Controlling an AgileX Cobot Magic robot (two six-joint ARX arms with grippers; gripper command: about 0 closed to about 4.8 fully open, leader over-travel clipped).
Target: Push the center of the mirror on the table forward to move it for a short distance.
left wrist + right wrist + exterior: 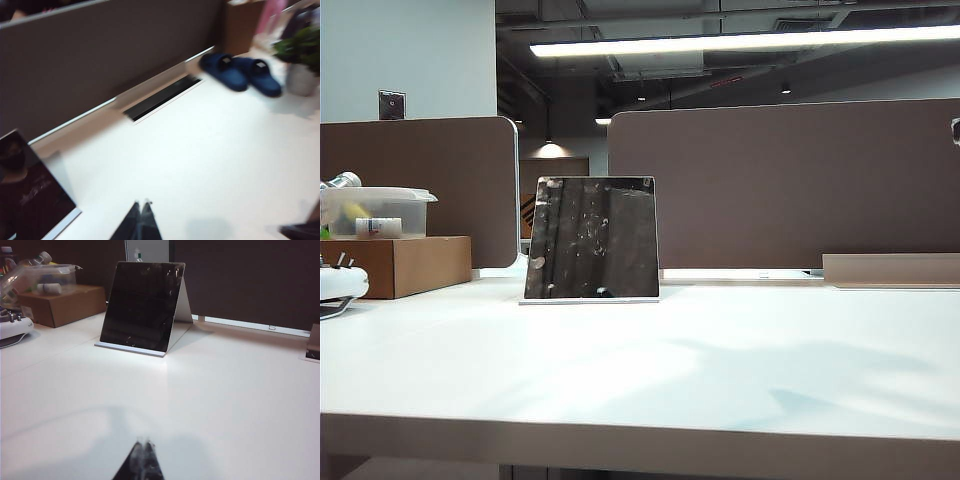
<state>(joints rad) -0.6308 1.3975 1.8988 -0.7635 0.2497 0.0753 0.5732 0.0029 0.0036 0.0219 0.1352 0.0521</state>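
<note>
The mirror is a dark, smudged square panel tilted back on a thin white base, standing on the white table left of centre. The right wrist view shows the mirror ahead with its white rear support. My right gripper is shut, empty, well short of the mirror above bare table. A blurred left wrist view catches one corner of the mirror. My left gripper is shut, empty, beside that corner and apart from it. Neither gripper appears in the exterior view.
Brown partition panels stand behind the table. A cardboard box carrying a clear plastic container sits at the far left, with a white device beside it. Dark blue slippers and a potted plant show in the left wrist view.
</note>
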